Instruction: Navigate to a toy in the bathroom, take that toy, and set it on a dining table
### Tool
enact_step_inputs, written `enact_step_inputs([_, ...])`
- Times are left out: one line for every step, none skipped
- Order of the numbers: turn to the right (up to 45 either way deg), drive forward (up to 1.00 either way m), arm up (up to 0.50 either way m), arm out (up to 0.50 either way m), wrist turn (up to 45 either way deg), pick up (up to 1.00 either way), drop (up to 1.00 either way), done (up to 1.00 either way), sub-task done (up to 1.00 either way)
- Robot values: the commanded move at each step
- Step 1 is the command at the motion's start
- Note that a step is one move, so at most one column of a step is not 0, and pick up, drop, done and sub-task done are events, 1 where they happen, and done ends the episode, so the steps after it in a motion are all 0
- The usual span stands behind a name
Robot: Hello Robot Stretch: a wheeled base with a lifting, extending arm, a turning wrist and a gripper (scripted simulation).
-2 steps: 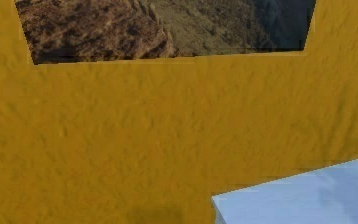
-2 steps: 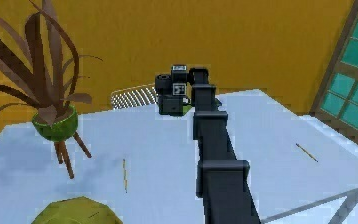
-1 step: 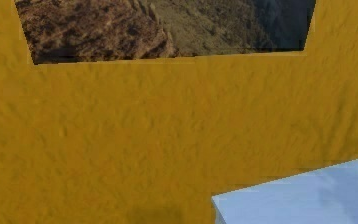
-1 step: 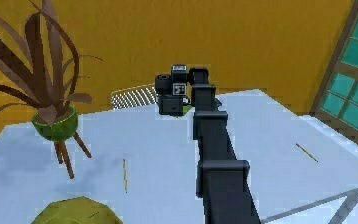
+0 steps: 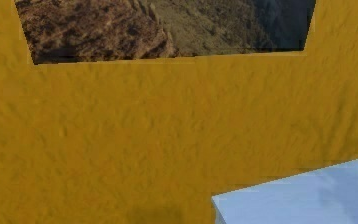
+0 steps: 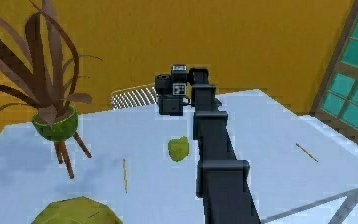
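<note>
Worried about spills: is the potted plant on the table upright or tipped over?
Upright: the green pot stands on its brown legs on the white table.

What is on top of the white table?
On the table: a potted plant, a small green lump and two thin sticks. The arm covers whatever lies under it.
</note>
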Motion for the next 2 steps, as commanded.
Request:
enact_step_inputs([0.0, 0.0, 0.04, 0.0, 0.0, 0.0, 0.0, 0.0, 0.0])
enact_step_inputs([0.0, 0.0, 0.0, -0.08, 0.0, 0.0, 0.0, 0.0, 0.0])
